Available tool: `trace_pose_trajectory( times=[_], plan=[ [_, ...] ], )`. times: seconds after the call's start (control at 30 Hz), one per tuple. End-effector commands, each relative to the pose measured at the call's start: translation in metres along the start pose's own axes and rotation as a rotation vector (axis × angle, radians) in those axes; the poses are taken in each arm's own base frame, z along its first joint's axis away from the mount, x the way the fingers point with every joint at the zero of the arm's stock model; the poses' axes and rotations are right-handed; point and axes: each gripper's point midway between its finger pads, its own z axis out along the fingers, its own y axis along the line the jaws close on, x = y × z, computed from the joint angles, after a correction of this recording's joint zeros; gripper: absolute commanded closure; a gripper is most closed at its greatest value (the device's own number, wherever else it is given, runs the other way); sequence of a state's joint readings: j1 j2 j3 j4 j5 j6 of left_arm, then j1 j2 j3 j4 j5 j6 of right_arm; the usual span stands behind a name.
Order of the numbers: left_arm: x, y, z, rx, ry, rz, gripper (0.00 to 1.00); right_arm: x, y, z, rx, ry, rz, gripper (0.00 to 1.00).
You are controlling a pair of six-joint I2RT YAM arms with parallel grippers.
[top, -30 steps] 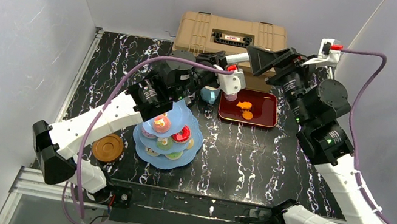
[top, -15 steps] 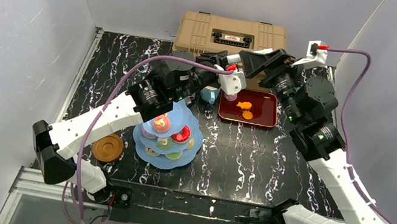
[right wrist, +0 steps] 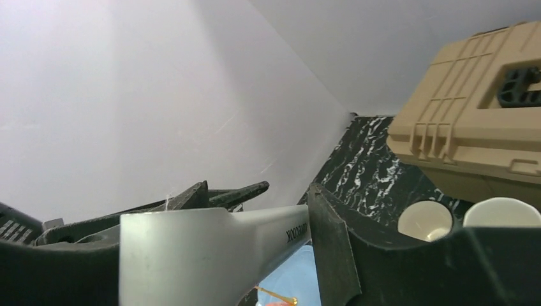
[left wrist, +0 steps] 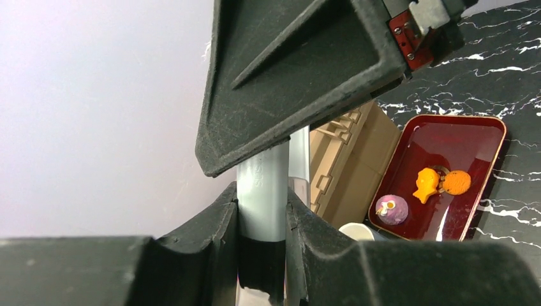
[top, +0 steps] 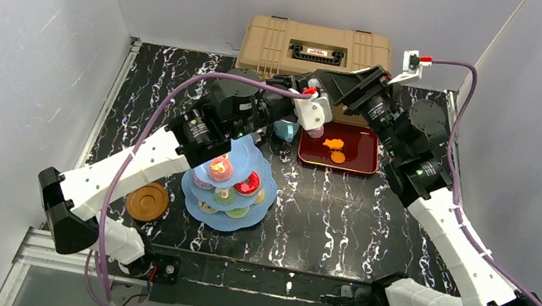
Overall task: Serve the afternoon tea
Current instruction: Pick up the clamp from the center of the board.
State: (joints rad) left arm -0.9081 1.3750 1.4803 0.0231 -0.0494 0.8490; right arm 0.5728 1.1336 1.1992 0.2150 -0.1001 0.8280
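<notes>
My left gripper (top: 296, 88) is shut on the white kitchen tool (left wrist: 261, 191) and holds it up above the back of the table. My right gripper (top: 328, 84) is open, its fingers reaching around the tool's upper end (right wrist: 210, 255). The light-blue three-tier cake stand (top: 228, 183) with several small cakes stands at front centre. A brown saucer (top: 148, 202) lies to its left. A light-blue mug (top: 284, 128) stands behind the stand, and two mug rims (right wrist: 425, 220) show in the right wrist view. The dark-red tray (top: 362, 140) holds two orange cakes (left wrist: 426, 185) and a purple one (left wrist: 391, 209).
The tan toolbox (top: 316, 47) stands against the back wall, just behind the tray. Grey walls close in the left, right and back sides. Both arms meet above the back centre of the black marbled table (top: 341, 216).
My right arm has swung left and its gripper has closed in on the kitchen tool held by my left gripper. The left arm has barely moved.
</notes>
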Motion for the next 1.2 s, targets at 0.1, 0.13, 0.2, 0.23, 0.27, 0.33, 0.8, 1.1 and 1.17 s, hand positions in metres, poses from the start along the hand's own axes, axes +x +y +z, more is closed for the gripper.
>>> trace_pose_trajectory(
  times=[0.1, 0.13, 0.2, 0.23, 0.27, 0.33, 0.8, 1.1, 1.17],
  plan=[
    [-0.027, 0.016, -0.019, -0.025, -0.090, -0.032, 1.00, -0.008, 0.021, 0.002, -0.154, 0.015, 0.051, 0.34],
    [-0.027, 0.016, -0.019, -0.025, -0.090, -0.031, 1.00, -0.007, 0.022, 0.002, -0.161, 0.019, 0.052, 0.36],
    [-0.026, 0.016, -0.018, -0.025, -0.085, -0.023, 1.00, -0.006, 0.022, 0.003, -0.163, 0.027, 0.053, 0.40],
    [-0.026, 0.015, -0.018, -0.024, -0.085, -0.021, 0.97, -0.005, 0.020, 0.003, -0.157, 0.030, 0.052, 0.43],
    [-0.026, 0.016, -0.018, -0.024, -0.085, -0.017, 0.83, -0.006, 0.018, 0.003, -0.151, 0.029, 0.048, 0.46],
    [-0.026, 0.014, -0.018, -0.010, -0.082, -0.016, 0.58, -0.006, 0.014, 0.002, -0.133, 0.026, 0.035, 0.51],
    [-0.024, -0.010, -0.042, 0.123, -0.045, -0.173, 0.02, -0.014, -0.075, 0.008, 0.174, -0.045, -0.344, 0.54],
    [-0.019, -0.003, -0.054, 0.112, 0.039, -0.289, 0.02, -0.003, -0.160, 0.011, 0.388, -0.053, -0.611, 0.51],
    [-0.018, 0.007, -0.054, 0.079, 0.054, -0.310, 0.02, 0.001, -0.171, 0.010, 0.409, -0.048, -0.629, 0.52]
  ],
)
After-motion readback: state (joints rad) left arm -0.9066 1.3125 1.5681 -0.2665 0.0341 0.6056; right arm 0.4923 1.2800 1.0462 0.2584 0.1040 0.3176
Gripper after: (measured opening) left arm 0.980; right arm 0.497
